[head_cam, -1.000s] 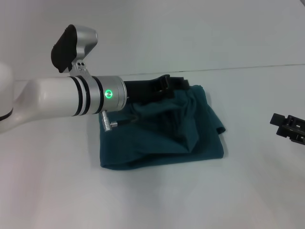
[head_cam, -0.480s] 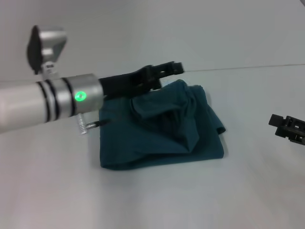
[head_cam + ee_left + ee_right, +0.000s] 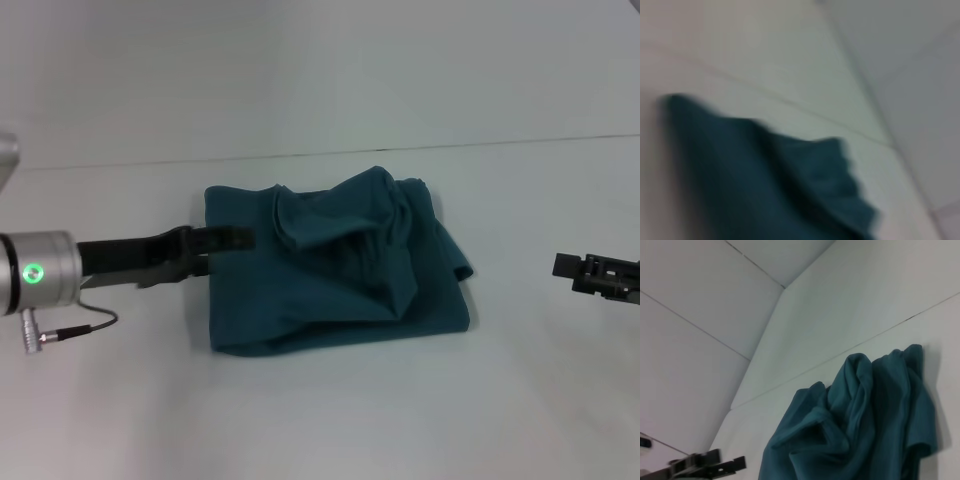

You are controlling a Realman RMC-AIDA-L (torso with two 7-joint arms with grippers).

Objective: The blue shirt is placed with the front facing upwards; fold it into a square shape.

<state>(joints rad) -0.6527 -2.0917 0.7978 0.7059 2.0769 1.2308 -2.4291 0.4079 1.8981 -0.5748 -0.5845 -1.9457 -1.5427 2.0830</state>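
Left gripper [image 3: 235, 238], jaws open, nearer; bunched teal-blue cotton shirt [image 3: 340, 265] at three o'clock, lying crosswise.

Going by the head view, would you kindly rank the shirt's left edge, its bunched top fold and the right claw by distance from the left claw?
1. Blue shirt's left edge, beside the left claw.
2. Bunched top fold, mid-shirt.
3. Right claw, far right.

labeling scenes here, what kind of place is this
Probably a lab or test bench: a bare white table against plain white panelled walls, holding only the blue shirt between two robot grippers.
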